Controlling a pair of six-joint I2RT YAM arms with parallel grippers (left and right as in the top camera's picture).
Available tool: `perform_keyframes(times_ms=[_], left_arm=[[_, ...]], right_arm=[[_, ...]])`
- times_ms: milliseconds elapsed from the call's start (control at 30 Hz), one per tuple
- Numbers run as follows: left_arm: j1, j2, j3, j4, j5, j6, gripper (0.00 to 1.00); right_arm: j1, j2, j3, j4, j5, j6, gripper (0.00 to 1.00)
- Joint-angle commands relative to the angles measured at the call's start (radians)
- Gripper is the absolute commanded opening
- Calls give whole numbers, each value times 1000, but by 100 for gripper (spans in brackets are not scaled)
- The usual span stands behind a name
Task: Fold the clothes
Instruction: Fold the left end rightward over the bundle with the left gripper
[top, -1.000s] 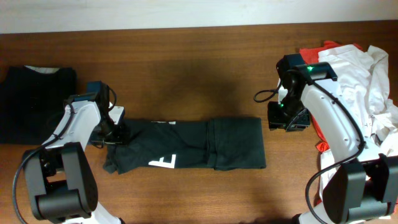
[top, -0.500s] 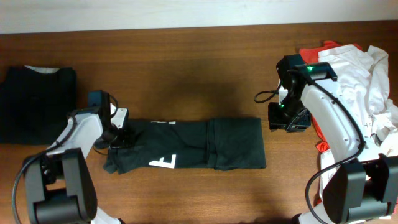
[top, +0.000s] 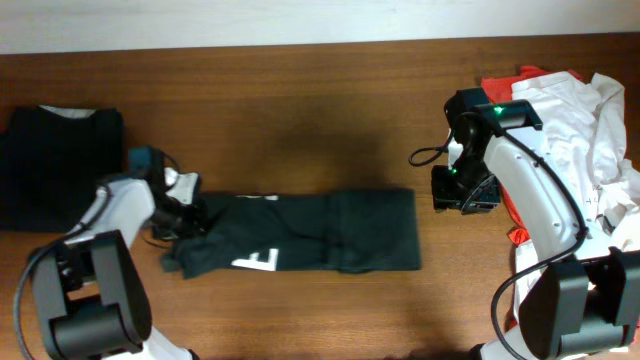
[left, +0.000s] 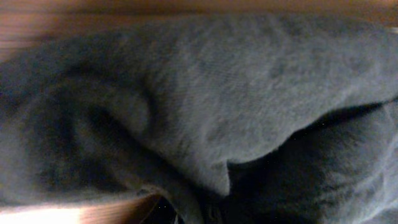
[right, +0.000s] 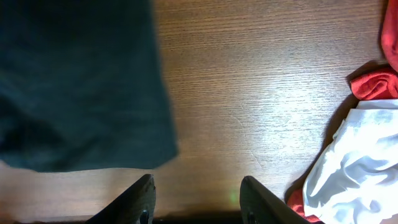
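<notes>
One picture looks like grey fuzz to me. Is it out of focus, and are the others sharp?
Left wrist view: the shirt fills the frame, too close to the lens, soft and blurred. Right wrist view: sharp wood grain, with a pale patch of glare on the table. Overhead view: clear and evenly lit.

My bench (top: 300, 310) is brown wood. Its grain runs side to side across my overhead view, and the wood fills nearly all of that view. Along the far edge a pale strip (top: 300, 20) shows beyond the board; I cannot tell whether it is wall or floor. The light comes from above and is fairly even, with a dimmer patch (top: 320, 125) on the wood near the middle of the far half. From my right wrist the bare wood catches a soft bright sheen (right: 249, 112), with fine grain lines plain in it.
</notes>
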Motion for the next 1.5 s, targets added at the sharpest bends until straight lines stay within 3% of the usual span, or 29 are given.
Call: perform_keyframes(times_ms=[0, 200, 400, 633, 867, 1200, 1467], left_arm=[[101, 16, 165, -100, -157, -73, 11], [114, 16, 390, -321, -151, -91, 10], [-58, 16, 547, -505, -130, -113, 10], [-348, 16, 562, -512, -130, -142, 11], [-547, 16, 562, -499, -130, -219, 12], [-697, 17, 562, -469, -130, -313, 13], [-718, 31, 557, -458, -128, -409, 14]], right_arm=[[-3, -2, 6, -3, 19, -3, 48], [-3, -2, 6, -3, 50, -4, 53], [-11, -2, 6, 6, 97, -4, 57], [-82, -2, 6, 8, 97, -8, 57], [-107, -2, 6, 9, 97, -25, 57], [-107, -2, 6, 8, 97, -34, 57], [-107, -2, 6, 2, 93, -34, 57]])
